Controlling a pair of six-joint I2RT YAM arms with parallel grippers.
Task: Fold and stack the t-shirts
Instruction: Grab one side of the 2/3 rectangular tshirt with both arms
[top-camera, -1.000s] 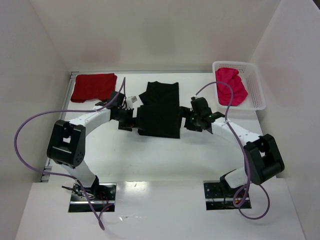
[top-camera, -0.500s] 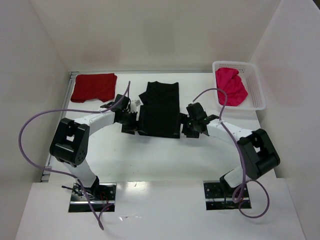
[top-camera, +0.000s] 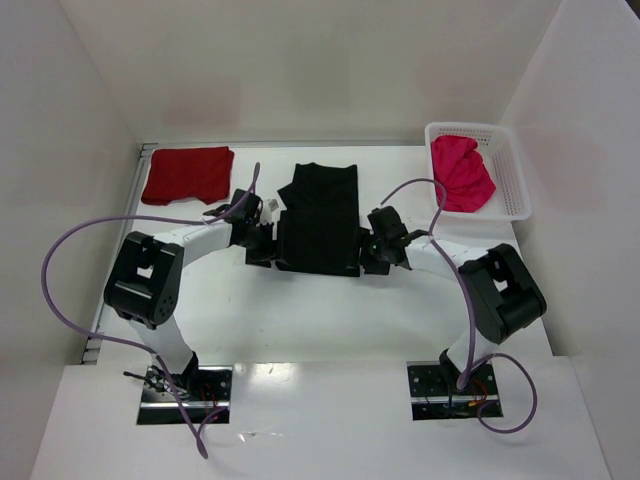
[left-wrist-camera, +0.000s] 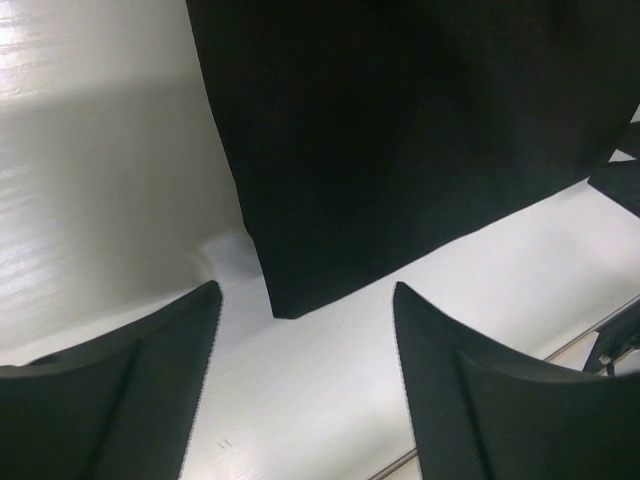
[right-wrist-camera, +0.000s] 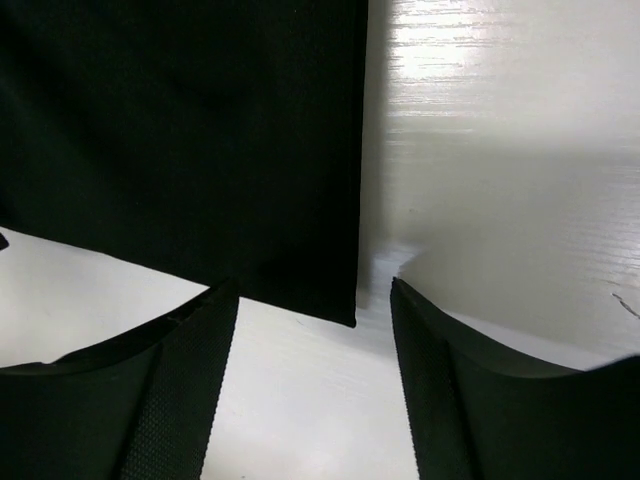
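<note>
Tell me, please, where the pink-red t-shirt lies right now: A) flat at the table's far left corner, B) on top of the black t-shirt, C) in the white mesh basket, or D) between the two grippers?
C: the pink-red t-shirt sits bunched inside the white mesh basket at the far right.
</note>
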